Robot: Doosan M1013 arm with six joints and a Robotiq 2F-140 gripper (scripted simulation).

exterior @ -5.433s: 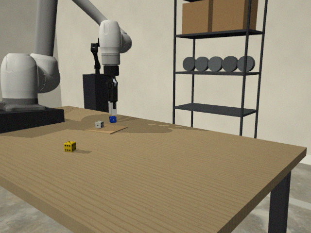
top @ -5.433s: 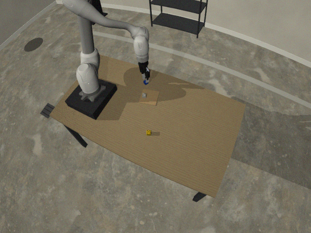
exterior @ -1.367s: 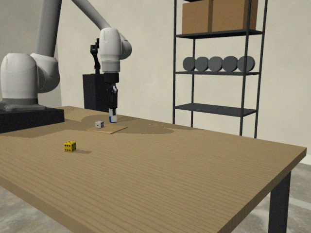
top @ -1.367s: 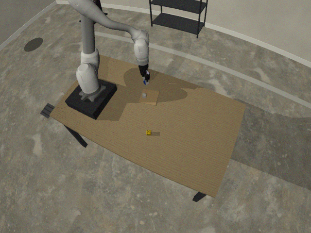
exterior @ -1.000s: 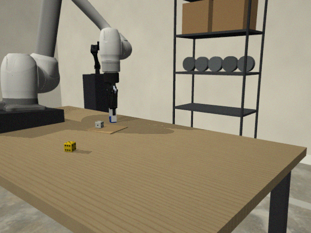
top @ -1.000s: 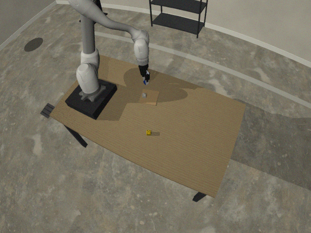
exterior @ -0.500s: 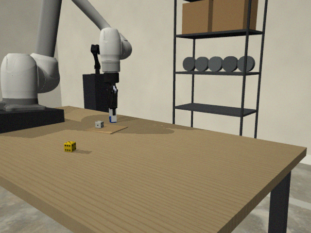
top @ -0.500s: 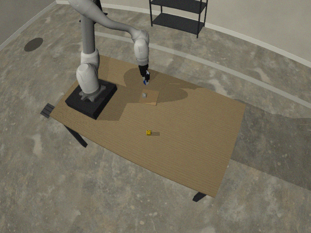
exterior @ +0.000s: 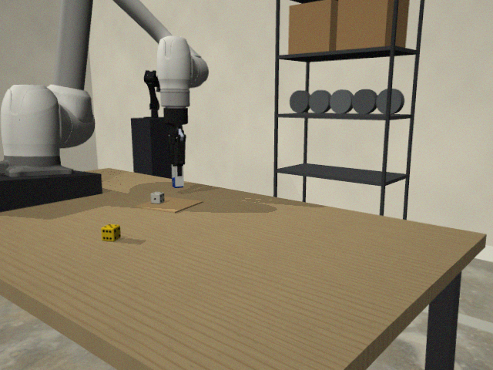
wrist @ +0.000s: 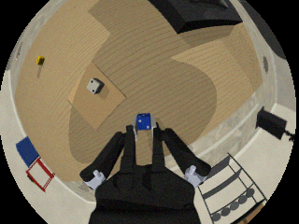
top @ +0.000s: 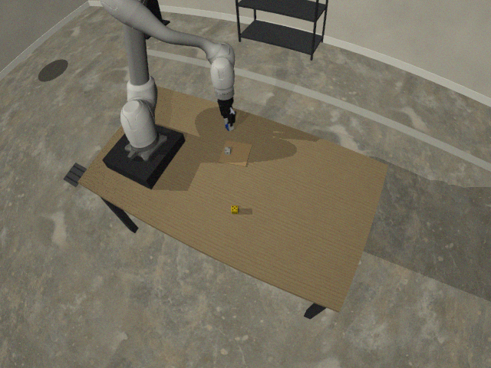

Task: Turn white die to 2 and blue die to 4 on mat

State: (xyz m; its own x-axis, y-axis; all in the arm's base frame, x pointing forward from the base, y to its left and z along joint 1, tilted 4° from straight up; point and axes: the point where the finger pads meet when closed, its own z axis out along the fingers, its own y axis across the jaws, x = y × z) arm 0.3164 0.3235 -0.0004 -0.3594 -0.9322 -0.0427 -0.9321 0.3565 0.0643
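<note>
We have the blue die (top: 228, 126) (exterior: 173, 184) (wrist: 143, 121) directly between the fingertips of the gripper (top: 229, 125) (exterior: 178, 179) (wrist: 144, 119), one finger on each side of it

The fingers are neither spread wide nor pressed together; they stand close about the die, but we cannot tell whether they are pinching it yet or only straddling it

The die is off the mat (top: 238, 158) (exterior: 175, 206) (wrist: 100, 113), over the strip of table (top: 285, 205) (exterior: 259, 270) (wrist: 168, 84) beyond the mat's far edge in the outside view; whether it touches the wood there is too fine for us to say

In the wrist view the mat lies up and to the left of the fingertips, so once the hold is sure we judge the carry to be short and in that direction

The white die (top: 227, 150) (exterior: 156, 197) (wrist: 94, 86) sits flat on the mat, towards the side away from the fingers in the wrist view, so we should keep to the bare part and avoid nudging it

We cannot read the blue die's top number surely, so we would check for the 4 before letting go

The yellow die (top: 235, 209) (exterior: 110, 232) (wrist: 40, 61) rests on the table well apart from the gripper, and we should leave it alone

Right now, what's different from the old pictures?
The gripper went down around the blue die, took hold of it and has now lifted it up a little. The white die, yellow die and mat stayed put.
</note>
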